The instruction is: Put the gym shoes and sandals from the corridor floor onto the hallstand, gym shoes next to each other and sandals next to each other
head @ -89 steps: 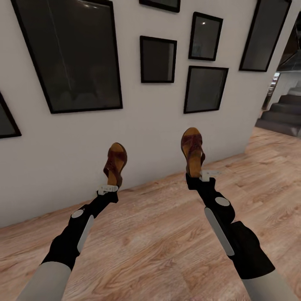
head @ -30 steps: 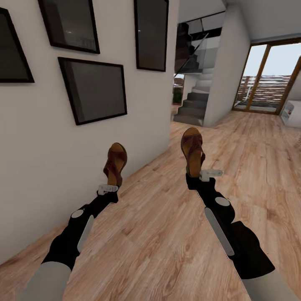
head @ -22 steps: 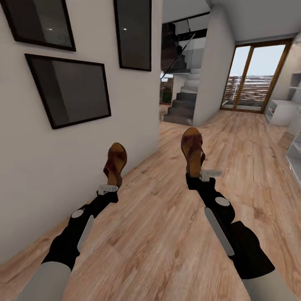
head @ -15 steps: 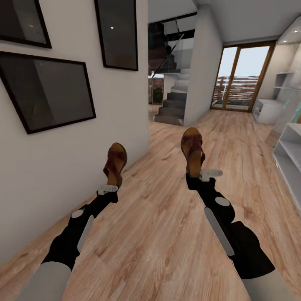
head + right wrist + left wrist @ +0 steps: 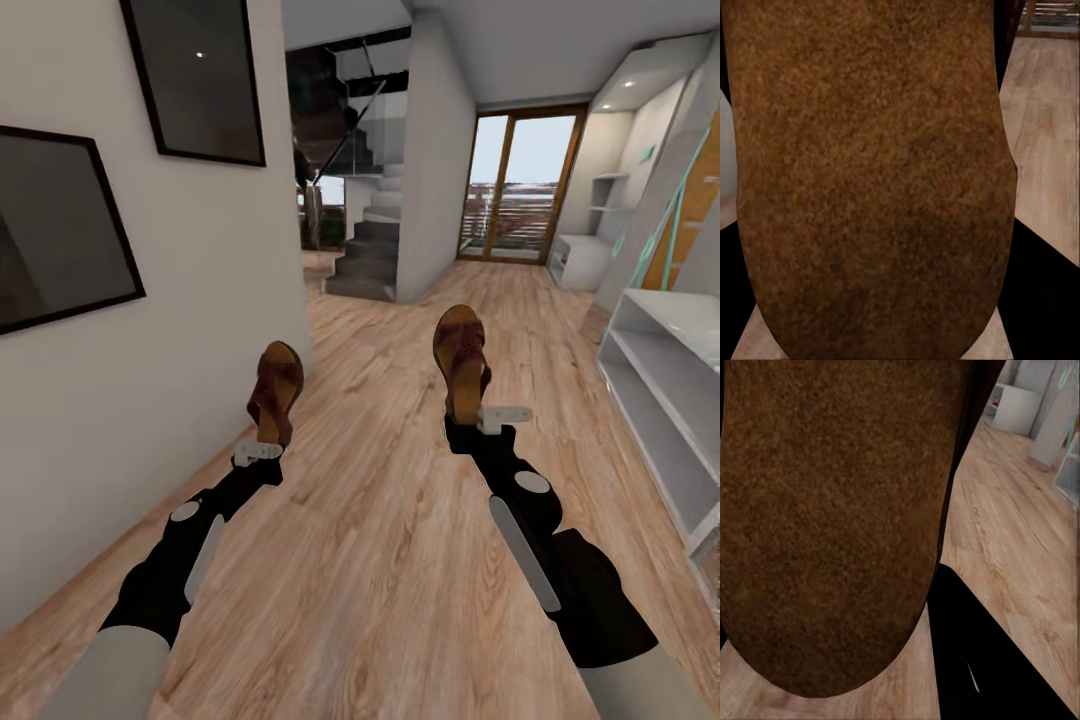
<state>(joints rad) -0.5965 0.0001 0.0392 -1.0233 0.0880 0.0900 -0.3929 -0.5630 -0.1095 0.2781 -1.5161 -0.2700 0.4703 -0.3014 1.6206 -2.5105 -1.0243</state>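
Note:
Each gripper holds one dark brown sandal upright by its heel end, above the corridor floor [image 5: 400, 560]. The left sandal [image 5: 277, 390] stands in my left gripper [image 5: 262, 447], which is shut on it. The right sandal [image 5: 461, 362] stands in my right gripper [image 5: 480, 418], also shut on it. Up close, the left sandal's brown sole [image 5: 832, 510] and the right sandal's sole [image 5: 870, 172] fill the wrist views. The pale grey-white hallstand [image 5: 670, 390] with open shelves stands at the right edge. The gym shoes are out of view.
A white wall [image 5: 150, 380] with black-framed pictures [image 5: 200, 80] runs close along my left. Ahead are a grey staircase [image 5: 370, 255], a white pillar [image 5: 435, 160] and a glazed door [image 5: 520, 190]. Wood-plank floor stretches between wall and hallstand.
The whole view has swung to the right: the picture wall slid off to the left, and the staircase, door and hallstand came into view. Both arms and sandals hold the same pose.

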